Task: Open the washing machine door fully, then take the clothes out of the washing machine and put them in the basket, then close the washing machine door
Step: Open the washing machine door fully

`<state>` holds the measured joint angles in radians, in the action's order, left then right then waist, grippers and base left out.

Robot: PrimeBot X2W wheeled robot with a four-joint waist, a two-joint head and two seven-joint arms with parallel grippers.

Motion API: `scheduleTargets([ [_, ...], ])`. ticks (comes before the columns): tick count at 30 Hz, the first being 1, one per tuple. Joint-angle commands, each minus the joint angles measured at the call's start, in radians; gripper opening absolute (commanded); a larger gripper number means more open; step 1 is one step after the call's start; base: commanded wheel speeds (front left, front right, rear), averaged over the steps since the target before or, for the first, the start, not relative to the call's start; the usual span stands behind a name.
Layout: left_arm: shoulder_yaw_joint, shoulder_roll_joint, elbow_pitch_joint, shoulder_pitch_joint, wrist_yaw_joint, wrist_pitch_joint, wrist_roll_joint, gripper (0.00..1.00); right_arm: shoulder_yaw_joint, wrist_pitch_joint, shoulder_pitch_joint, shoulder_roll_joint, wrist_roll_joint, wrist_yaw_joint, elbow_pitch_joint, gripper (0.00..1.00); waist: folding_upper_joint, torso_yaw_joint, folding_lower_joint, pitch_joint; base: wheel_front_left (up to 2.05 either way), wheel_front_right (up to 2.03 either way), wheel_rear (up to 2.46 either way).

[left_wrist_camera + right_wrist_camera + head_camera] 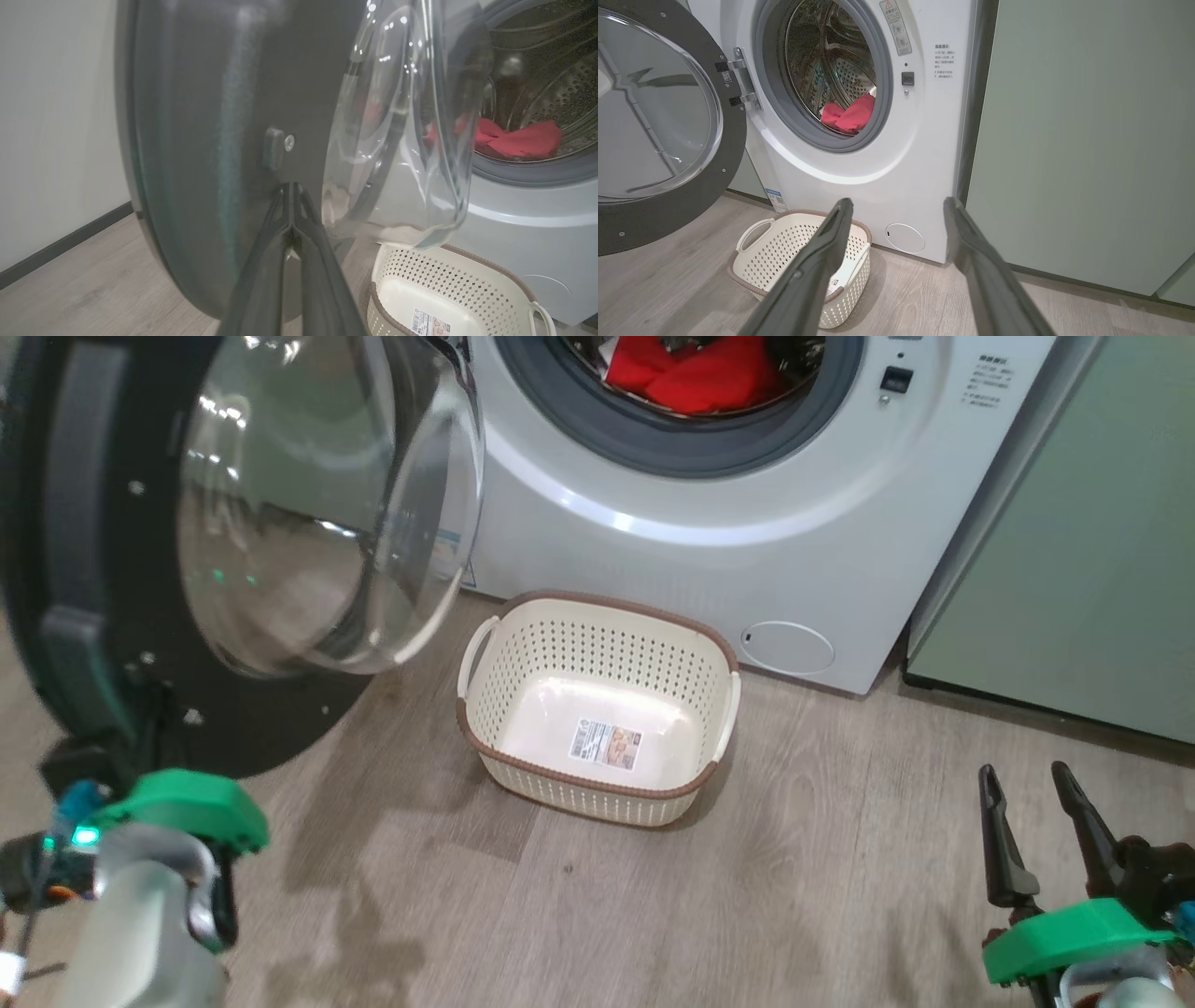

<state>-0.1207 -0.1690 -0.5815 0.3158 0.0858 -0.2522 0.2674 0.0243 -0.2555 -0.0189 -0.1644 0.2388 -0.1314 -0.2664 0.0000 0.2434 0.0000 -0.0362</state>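
We are looking at a big white front-loading washing machine (709, 532) at twelve o'clock in the head view. Its large round door (308, 504), glossy black rim around a clear bulging window, is hanging wide open at ten o'clock. The bright red clothes (700, 373) are lying inside the grey-rimmed drum mouth. A small cream perforated basket (597, 602) with a brown rim is sitting on the grey wood-look floor (560, 896) just before the machine. Our left gripper (290, 189) is pressing its fingers together, tips at the door's black inner face just under a small dark nub (273, 148); we cannot tell whether they are touching. Our right gripper (1025, 779) is hovering at five o'clock with fingers spread, gripping nothing, well apart from the basket. A pale green cabinet (1074, 569) is standing at three o'clock.
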Motion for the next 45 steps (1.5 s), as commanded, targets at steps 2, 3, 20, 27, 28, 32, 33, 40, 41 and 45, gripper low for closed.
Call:
scheduleTargets([
  [2,-0.064,-0.047,-0.003,0.077,-0.006,-0.009,0.005,0.00,0.023,-0.006,-0.033,-0.028,0.005,0.001,0.034,1.00,0.0000,0.004,0.0000,-0.012,0.00,0.00,0.00],
  [3,-0.076,-0.045,-0.014,0.088,-0.005,-0.009,0.003,0.00,0.023,-0.006,-0.036,-0.029,0.005,0.001,0.034,1.00,0.0000,0.005,0.0000,-0.016,0.00,0.00,0.00],
  [20,-0.191,-0.027,-0.109,0.139,-0.081,-0.010,-0.067,0.00,0.022,-0.006,-0.041,-0.013,0.012,0.001,0.020,1.00,0.0000,-0.011,0.0000,0.009,0.00,0.00,0.00],
  [27,-0.166,0.029,0.042,0.019,-0.139,-0.010,-0.132,0.00,0.010,-0.006,-0.026,0.017,0.012,0.001,0.028,1.00,0.0000,-0.069,0.0000,0.061,0.00,0.00,0.00],
  [28,-0.162,0.039,0.060,0.001,-0.147,-0.010,-0.135,0.00,0.013,-0.006,-0.026,0.020,0.011,0.001,0.029,1.00,0.0000,-0.079,0.0000,0.064,0.00,0.00,0.00],
  [32,-0.128,0.078,0.125,-0.051,-0.174,-0.010,-0.149,0.42,0.014,-0.006,-0.025,0.030,0.012,0.001,0.037,1.00,0.0000,-0.115,0.0000,0.077,0.00,0.00,0.00],
  [33,-0.128,0.078,0.125,-0.051,-0.174,-0.010,-0.149,0.42,0.014,-0.006,-0.025,0.030,0.012,0.001,0.037,1.00,0.0000,-0.115,0.0000,0.077,0.00,0.00,0.00],
  [40,-0.071,0.110,0.151,-0.101,-0.195,-0.010,-0.146,1.00,0.021,-0.006,-0.029,0.040,0.007,0.001,0.049,1.00,0.0000,-0.186,0.0000,0.078,0.00,0.00,0.00],
  [41,-0.066,0.112,0.149,-0.104,-0.196,-0.010,-0.143,1.00,0.021,-0.006,-0.029,0.040,0.006,0.001,0.049,1.00,0.0000,-0.196,0.0000,0.077,0.00,0.00,0.00],
  [45,-0.067,0.116,0.152,-0.116,-0.192,-0.010,-0.133,1.00,0.017,-0.006,-0.023,0.042,0.004,0.001,0.050,1.00,0.0000,-0.231,0.0000,0.079,0.00,0.00,0.00],
])
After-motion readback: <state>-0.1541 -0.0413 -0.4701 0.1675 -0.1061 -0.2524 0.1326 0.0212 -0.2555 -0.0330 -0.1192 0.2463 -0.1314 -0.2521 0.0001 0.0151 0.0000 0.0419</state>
